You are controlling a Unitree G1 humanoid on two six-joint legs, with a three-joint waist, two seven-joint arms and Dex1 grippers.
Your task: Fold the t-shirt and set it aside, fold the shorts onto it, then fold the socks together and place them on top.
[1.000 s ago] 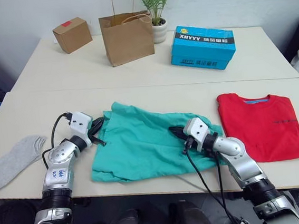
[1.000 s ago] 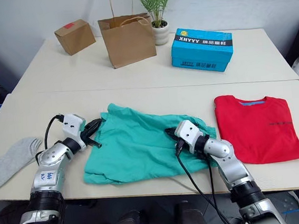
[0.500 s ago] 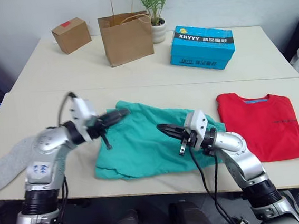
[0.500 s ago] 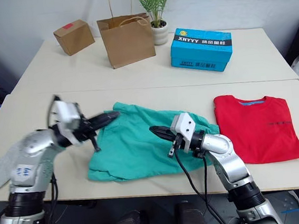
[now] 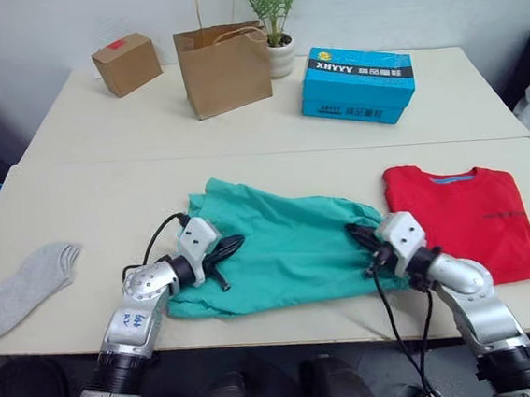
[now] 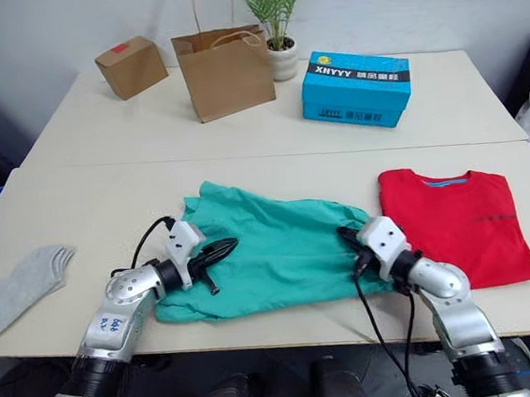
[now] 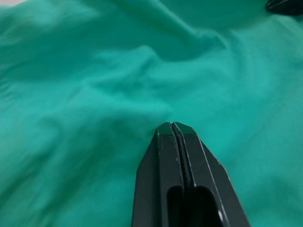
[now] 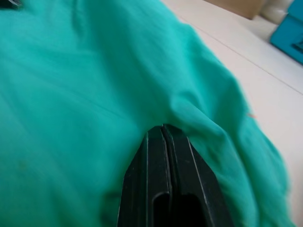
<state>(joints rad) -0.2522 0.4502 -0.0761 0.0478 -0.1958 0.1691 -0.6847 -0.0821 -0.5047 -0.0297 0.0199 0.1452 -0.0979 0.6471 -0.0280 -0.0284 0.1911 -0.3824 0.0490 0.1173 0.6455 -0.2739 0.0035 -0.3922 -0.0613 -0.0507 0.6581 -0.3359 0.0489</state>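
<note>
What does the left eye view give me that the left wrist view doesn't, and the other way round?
Left eye view: the red t-shirt lying flat beside the shorts, a grey sock near the table's left edge, the right claw at the shorts' right side, and boxes, a paper bag and a plant at the back. Left wrist view: the left claw with its fingers pressed together against the cloth. Both: the left claw on the teal-green shorts.

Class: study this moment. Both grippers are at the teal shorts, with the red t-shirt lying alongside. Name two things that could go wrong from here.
1. Both the left gripper and the right gripper are shut against the shorts, apparently without cloth between them; a lift may come up empty.
2. The right gripper sits close to the t-shirt, so dragging could rumple its edge.
</note>
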